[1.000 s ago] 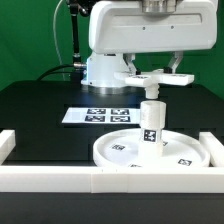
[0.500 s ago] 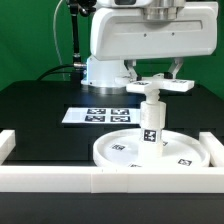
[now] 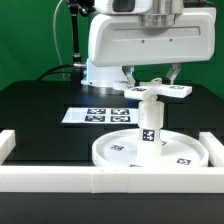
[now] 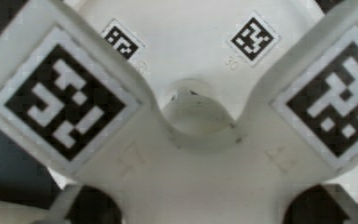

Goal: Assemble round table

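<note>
The cross-shaped foot (image 3: 157,92) now sits lower over the leg (image 3: 151,122). The tool (image 3: 154,82) straddles it with fingers wide apart, though I cannot tell if it grips. The disc (image 3: 188,146) lies on the black counter (image 3: 40,102), with a green backdrop (image 3: 30,40) behind.

The round disc (image 3: 120,152) lies by the front edge of the table (image 3: 35,110), nearer the exterior view's right corner, just behind the front border bar (image 3: 60,181). The leg (image 3: 151,124) stands upright on the disc's middle, the cross-shaped foot (image 3: 158,92) atop it. The marker board (image 3: 85,116) lies behind the disc
</note>
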You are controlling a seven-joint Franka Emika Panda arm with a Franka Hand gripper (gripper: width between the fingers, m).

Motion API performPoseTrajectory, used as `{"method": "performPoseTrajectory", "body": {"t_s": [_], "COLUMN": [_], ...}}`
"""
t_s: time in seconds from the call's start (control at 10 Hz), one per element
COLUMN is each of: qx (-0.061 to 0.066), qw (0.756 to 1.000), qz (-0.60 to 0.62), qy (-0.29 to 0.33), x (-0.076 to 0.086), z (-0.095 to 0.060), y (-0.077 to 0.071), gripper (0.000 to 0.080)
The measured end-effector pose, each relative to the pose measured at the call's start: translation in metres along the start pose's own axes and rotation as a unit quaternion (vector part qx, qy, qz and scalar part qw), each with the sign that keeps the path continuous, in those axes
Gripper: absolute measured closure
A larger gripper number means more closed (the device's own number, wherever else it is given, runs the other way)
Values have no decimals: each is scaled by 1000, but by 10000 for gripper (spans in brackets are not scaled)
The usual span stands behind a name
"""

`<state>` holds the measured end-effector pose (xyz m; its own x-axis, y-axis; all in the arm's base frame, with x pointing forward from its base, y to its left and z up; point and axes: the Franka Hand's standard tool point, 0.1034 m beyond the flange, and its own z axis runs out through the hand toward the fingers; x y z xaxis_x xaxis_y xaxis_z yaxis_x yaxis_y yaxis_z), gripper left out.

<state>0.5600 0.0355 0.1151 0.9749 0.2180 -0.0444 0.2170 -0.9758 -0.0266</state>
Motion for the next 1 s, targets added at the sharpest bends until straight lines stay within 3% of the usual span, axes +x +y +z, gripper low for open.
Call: {"method": "performPoseTrajectory", "body": {"t_s": [1.0], "qx": [-3], "qw": [1000], "qz": [-3], "qy": [11], "x": [4], "z": [4], "y": [-3], "gripper": [358]}}
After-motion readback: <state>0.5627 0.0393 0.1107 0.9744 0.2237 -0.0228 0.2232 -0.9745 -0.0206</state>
